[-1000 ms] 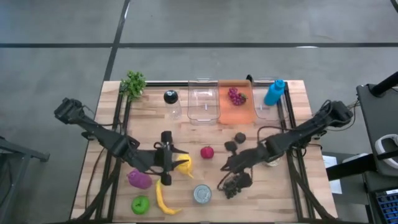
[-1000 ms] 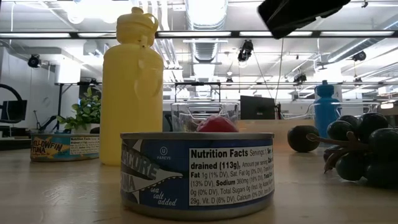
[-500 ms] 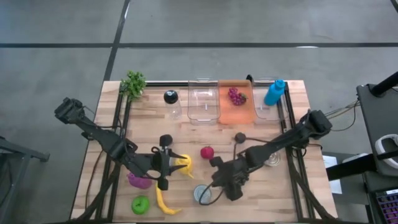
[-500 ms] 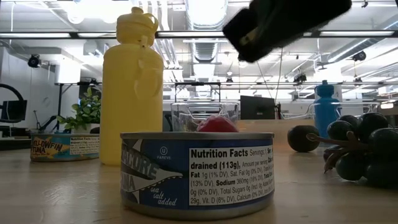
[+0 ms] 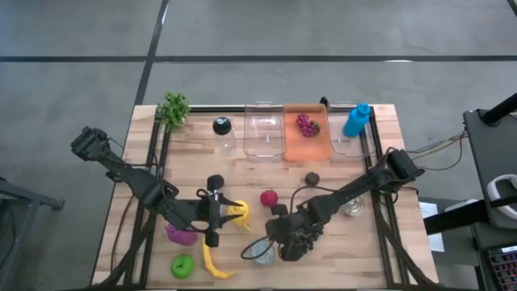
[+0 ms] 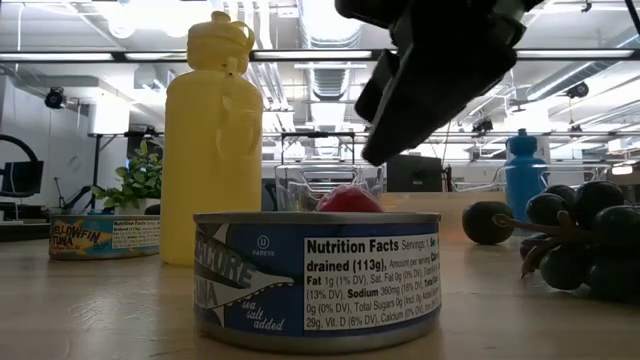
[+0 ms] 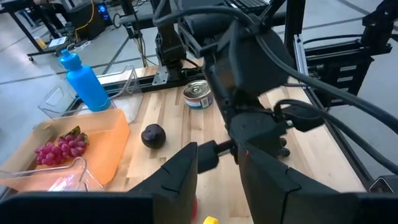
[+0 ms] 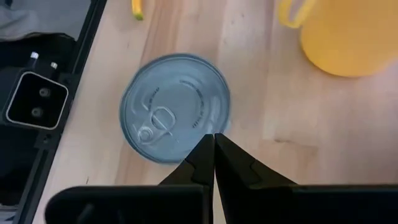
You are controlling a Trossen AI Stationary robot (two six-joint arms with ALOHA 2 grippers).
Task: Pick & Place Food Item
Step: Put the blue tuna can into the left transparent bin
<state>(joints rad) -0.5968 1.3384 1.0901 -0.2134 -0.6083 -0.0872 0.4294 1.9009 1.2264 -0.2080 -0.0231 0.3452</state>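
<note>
Tuna can [image 5: 257, 254] stands upright on the wooden table [image 5: 323, 259] near the front edge, at about six o'clock from a red fruit [image 5: 269, 197] and about four o'clock from the yellow bottle [image 5: 237, 214]. Carries a blue label and a pull-tab lid, seen from straight above in the right wrist view [image 8: 174, 109]. Sits free on the wood, not lifted.

Right gripper [image 5: 273, 245] hangs just above the can, fingers pressed together with nothing between them, tips over the lid's rim on the side toward three o'clock. Shows in the low view as a dark mass over the can's lid [image 6: 430, 80].

Left gripper [image 5: 216, 212] waits just beside the yellow bottle, at its nine o'clock, fingers parted, nothing between them. Dark grapes [image 6: 580, 245] lie near the can.
</note>
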